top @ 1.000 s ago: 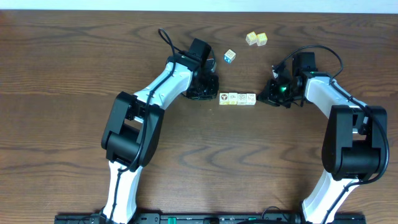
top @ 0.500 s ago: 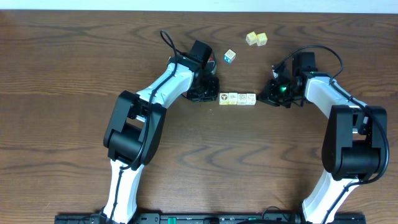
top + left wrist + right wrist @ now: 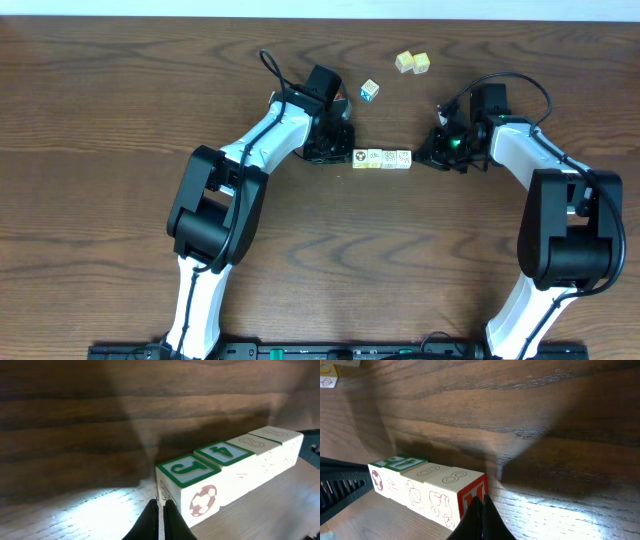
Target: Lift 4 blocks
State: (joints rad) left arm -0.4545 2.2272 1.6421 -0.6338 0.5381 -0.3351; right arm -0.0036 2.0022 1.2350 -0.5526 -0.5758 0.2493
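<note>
The 4 blocks point(image 3: 381, 158) lie end to end in one short row at the table's middle. In the left wrist view the nearest block point(image 3: 187, 472) has a green J on top and a reddish-brown ball on its side. My left gripper point(image 3: 347, 155) is shut, its tips point(image 3: 161, 505) against that end of the row. My right gripper point(image 3: 417, 157) is shut too, its tips point(image 3: 481, 502) pressed on the red-framed end face of the opposite block point(image 3: 470, 497). I cannot tell whether the row rests on the table or hangs just above it.
A blue-faced cube point(image 3: 370, 90) sits behind the row, and two yellow cubes point(image 3: 411, 62) lie further back to the right. Both arms reach in from the front corners, their forearms flanking the row. Dark wood table point(image 3: 120, 120) extends all around.
The left arm's elbow has shifted slightly. The row of blocks and the right arm stay where they were, and both grippers remain shut.
</note>
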